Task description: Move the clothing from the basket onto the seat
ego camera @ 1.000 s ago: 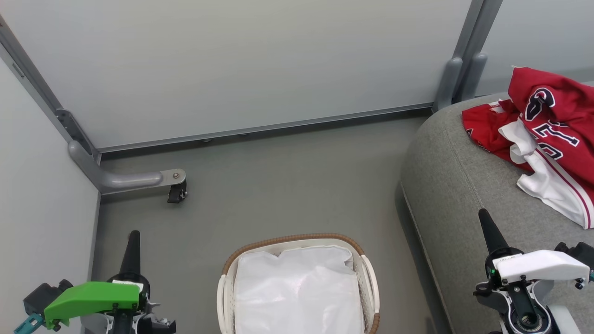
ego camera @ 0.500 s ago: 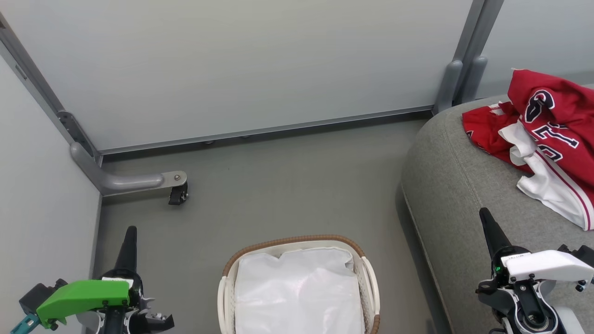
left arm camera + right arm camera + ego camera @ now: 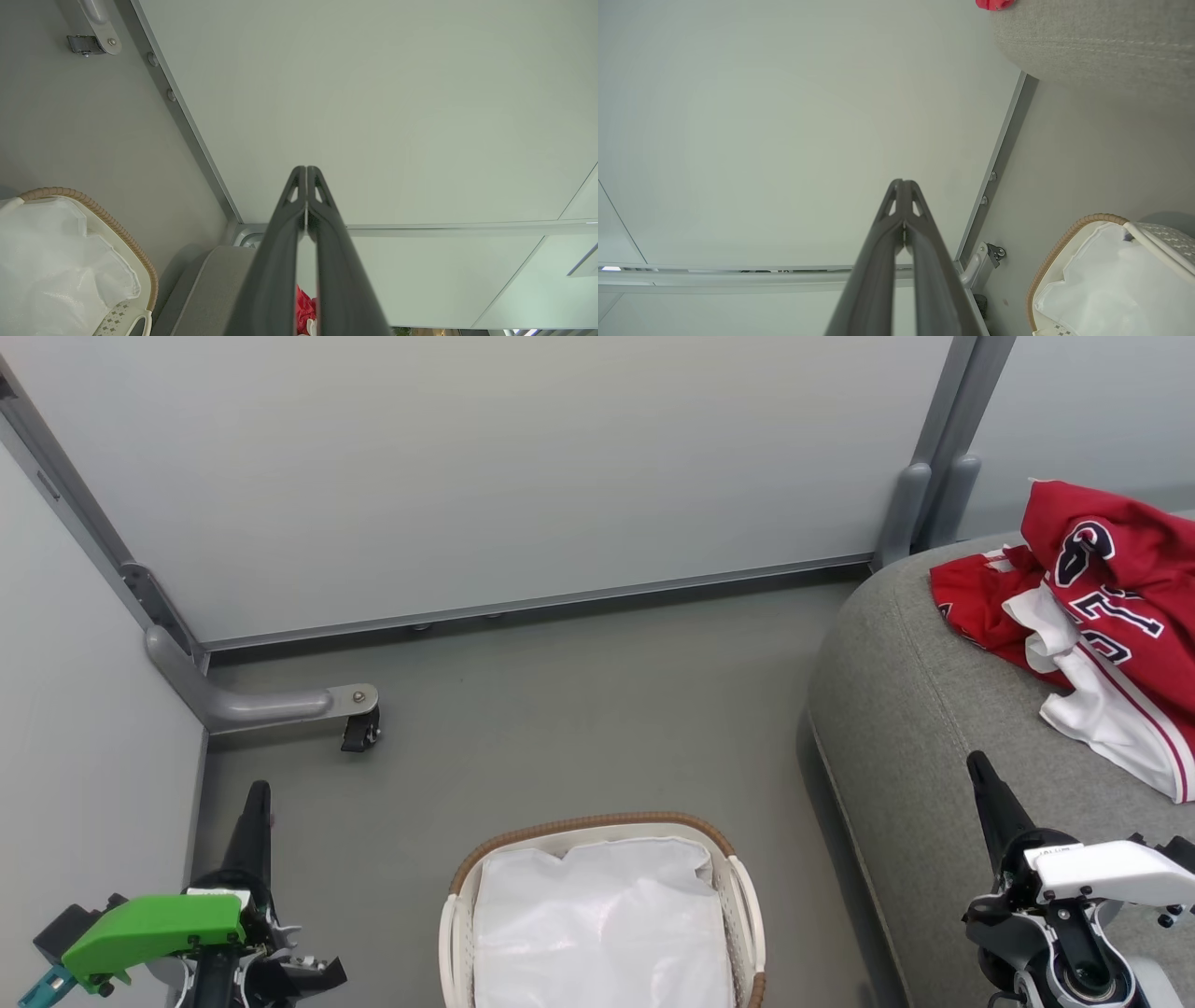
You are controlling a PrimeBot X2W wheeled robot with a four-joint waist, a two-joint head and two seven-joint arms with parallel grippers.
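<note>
Both arms have eased slightly outward. The left gripper (image 3: 259,791) and right gripper (image 3: 977,763) are empty, jaws clenched. The clothing (image 3: 1106,607) lies on the seat (image 3: 896,709) — the basket (image 3: 597,821) holds just its liner (image 3: 597,924) — the task looks finished.

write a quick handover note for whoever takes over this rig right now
End effectors: left end effector shut, empty, raised to the left of the basket; right end effector shut, empty, above the near edge of the seat.
Things: the clothing lies heaped on the seat, far right; the basket stands on the floor with its white liner, no red in the part seen.
Done: clothing is on the seat.
Left: probably nothing; the basket's near part is cut off, so check it.
</note>
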